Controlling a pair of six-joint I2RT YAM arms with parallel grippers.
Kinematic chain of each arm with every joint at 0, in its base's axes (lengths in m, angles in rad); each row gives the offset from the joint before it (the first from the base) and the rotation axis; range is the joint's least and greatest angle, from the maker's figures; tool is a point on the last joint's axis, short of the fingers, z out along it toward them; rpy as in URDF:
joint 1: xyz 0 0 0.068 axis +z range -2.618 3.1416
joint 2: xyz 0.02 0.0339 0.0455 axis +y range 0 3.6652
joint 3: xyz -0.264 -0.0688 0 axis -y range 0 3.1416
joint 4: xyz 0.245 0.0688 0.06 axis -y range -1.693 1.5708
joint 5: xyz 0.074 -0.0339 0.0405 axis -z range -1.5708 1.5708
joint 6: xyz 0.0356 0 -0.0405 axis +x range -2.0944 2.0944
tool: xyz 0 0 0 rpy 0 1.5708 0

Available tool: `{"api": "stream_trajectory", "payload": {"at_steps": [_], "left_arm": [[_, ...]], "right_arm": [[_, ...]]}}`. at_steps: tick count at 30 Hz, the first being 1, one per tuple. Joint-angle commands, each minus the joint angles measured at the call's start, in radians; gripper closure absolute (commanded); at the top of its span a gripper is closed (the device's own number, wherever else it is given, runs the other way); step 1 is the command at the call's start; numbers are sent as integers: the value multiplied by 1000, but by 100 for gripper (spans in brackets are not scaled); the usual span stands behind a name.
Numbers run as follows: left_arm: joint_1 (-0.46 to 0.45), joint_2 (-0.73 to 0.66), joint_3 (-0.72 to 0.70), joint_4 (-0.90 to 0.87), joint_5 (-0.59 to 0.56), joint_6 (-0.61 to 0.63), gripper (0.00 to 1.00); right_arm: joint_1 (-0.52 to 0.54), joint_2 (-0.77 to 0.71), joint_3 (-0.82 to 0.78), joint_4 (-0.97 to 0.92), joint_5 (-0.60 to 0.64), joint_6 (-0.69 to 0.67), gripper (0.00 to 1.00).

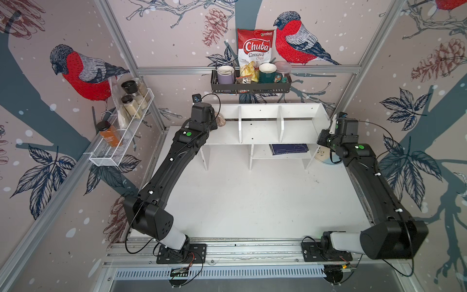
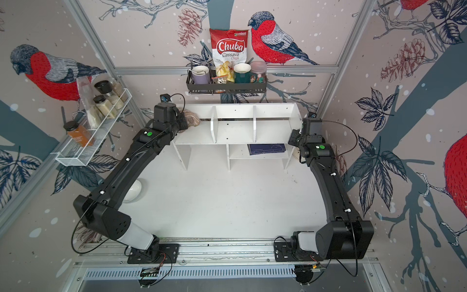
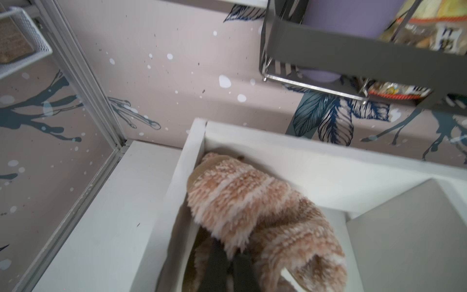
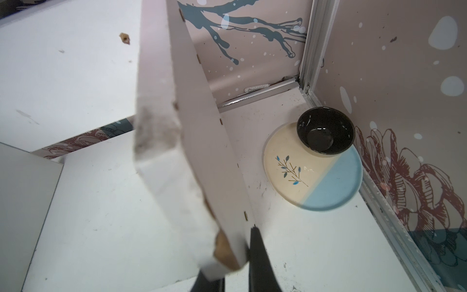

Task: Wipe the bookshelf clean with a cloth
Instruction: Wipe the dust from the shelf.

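Observation:
The white bookshelf [image 1: 260, 111] [image 2: 235, 111] stands at the back of the table. The fluffy tan cloth [image 3: 252, 202] with pale stripes lies bunched in the shelf's leftmost upper compartment, against the end wall [image 3: 192, 161]. It also shows in both top views [image 1: 222, 120] [image 2: 191, 118]. My left gripper [image 3: 231, 255] is shut on the cloth, its dark fingers half buried in the pile. My right gripper [image 4: 237, 252] is shut on the front edge of the bookshelf's right side panel [image 4: 192, 126], one finger on each face. A small brown mark shows on the shelf's back panel.
A black wall rack [image 1: 250, 87] with mugs and a chips bag hangs just above the shelf. A white wire basket [image 1: 121, 141] of jars is on the left wall. A plate [image 4: 328, 182] and black bowl [image 4: 326, 134] lie right of the shelf. A dark book [image 1: 289, 148] lies on the lower shelf, and a white bowl [image 2: 134, 191] under my left arm.

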Motion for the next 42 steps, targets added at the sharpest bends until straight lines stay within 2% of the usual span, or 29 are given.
{"api": "stream_trajectory", "payload": {"at_steps": [1,6,12,14,17,22,32,35,42], "left_arm": [[1,31,22,65,112,-22,100],[-37,-3,-91,230,243,-36,100],[-52,-110,-304,237,320,-60,100],[-52,-161,-377,211,305,-53,100],[-44,-210,-421,149,195,-24,100],[-28,-197,-350,61,31,20,100],[-53,-55,-100,115,-84,150,100],[-70,-37,-77,176,-66,169,100],[-123,-24,-106,123,-140,213,100]], "right_arm": [[3,13,-6,-26,-74,160,100],[1,29,-3,-26,-73,167,100],[-7,25,-1,-24,-77,167,100],[-7,23,-2,-22,-79,163,100],[-7,22,-4,-19,-85,163,100],[-7,22,-11,-14,-92,165,100],[-7,23,-11,-9,-105,164,100],[-7,25,-11,-4,-112,161,100],[-8,31,-11,-3,-106,151,100]]}}
